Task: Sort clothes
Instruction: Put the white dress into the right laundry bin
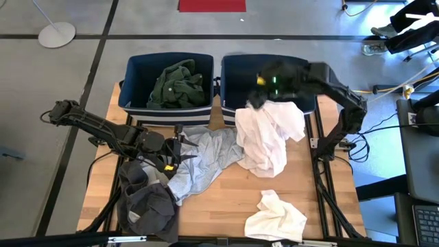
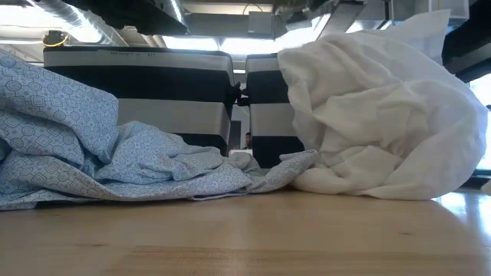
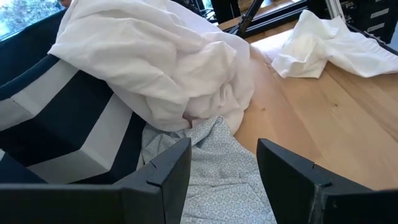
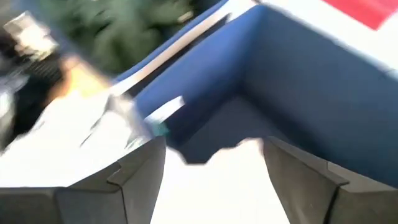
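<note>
A large white garment (image 1: pixel 267 137) hangs over the near rim of the right navy bin (image 1: pixel 233 68) and onto the table. My right gripper (image 1: pixel 264 86) is above that bin; in its wrist view the gripper (image 4: pixel 214 162) is open, with white cloth (image 4: pixel 211 186) between the fingers. My left gripper (image 1: pixel 175 156) is open, well above the left part of a light grey patterned garment (image 1: pixel 206 158), which lies spread on the table with an edge under the white one (image 3: pixel 155 62). A dark green garment (image 1: pixel 178 84) lies in the left bin (image 1: pixel 134 68). My right gripper has the white garment's upper part (image 4: pixel 211 186) between its open fingers, coming at it from above over the bin. Whether the fingers touch the cloth I cannot tell. The garment's lower part rests on the table.
A dark grey garment (image 1: pixel 147 206) lies at the table's near left corner. A smaller white garment (image 1: pixel 276 216) lies near the near right edge. Bare wood shows between them. The two striped bins (image 2: pixel 138 84) stand side by side along the far edge.
</note>
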Tool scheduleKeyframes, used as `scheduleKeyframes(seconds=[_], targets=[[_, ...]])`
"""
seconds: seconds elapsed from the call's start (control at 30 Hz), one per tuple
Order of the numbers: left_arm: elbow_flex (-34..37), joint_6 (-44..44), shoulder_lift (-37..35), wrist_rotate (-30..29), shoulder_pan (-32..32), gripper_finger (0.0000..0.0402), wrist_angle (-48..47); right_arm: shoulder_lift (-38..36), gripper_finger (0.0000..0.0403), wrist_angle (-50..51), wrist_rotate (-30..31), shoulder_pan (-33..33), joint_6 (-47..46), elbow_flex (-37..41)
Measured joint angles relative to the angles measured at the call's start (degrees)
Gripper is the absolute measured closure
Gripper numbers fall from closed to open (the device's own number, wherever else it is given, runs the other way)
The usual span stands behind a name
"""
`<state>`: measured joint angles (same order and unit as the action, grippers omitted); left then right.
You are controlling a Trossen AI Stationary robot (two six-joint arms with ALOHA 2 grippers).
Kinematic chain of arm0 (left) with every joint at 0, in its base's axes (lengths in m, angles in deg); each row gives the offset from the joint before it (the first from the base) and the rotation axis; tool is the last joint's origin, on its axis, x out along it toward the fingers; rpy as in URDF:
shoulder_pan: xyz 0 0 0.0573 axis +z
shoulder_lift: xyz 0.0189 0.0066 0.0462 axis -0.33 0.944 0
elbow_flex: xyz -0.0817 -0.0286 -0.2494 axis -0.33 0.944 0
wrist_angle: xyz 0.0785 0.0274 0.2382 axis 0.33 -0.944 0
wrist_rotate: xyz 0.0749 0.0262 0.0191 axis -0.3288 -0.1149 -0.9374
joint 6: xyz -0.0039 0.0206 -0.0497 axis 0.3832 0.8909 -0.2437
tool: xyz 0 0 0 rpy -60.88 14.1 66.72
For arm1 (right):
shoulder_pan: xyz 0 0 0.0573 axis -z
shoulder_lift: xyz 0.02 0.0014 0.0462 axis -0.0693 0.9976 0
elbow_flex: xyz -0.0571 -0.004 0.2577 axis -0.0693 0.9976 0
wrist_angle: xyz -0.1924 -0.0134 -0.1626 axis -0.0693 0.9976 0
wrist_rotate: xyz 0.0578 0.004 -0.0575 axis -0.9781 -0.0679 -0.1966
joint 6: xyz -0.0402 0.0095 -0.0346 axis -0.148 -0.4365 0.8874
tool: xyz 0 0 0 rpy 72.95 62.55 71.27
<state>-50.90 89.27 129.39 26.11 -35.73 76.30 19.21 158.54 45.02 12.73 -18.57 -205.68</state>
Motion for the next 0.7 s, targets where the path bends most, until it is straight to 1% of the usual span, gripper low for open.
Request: scheduleKeyframes(seconds=[0.1, 0.2, 0.37, 0.5, 0.6, 0.7], targets=[[0.0, -0.1, 0.0, 0.0, 0.0, 0.0229, 0.0, 0.1, 0.0130, 4.0, 0.6, -7.0, -2.7, 0.0], [0.0, -0.2, 0.0, 0.0, 0.0, 0.0229, 0.0, 0.2, 0.0130, 6.6, 2.6, -13.6, -7.8, 1.5], [0.0, -0.3, 0.0, 0.0, 0.0, 0.0229, 0.0, -0.1, 0.0129, 6.3, 4.5, -22.7, -15.1, 7.1], [0.0, -1.0, 0.0, 0.0, 0.0, 0.0229, 0.0, -0.1, 0.0129, 6.3, 3.8, -27.7, -19.8, 13.9], [0.0, -1.1, 0.0, 0.0, 0.0, 0.0229, 0.0, -0.5, 0.0129, 6.3, 3.2, -30.0, -23.8, 19.9], [0.0, -1.1, 0.0, 0.0, 0.0, 0.0229, 0.0, -2.4, 0.0129, 6.4, 0.0, -31.1, -28.8, 27.3]])
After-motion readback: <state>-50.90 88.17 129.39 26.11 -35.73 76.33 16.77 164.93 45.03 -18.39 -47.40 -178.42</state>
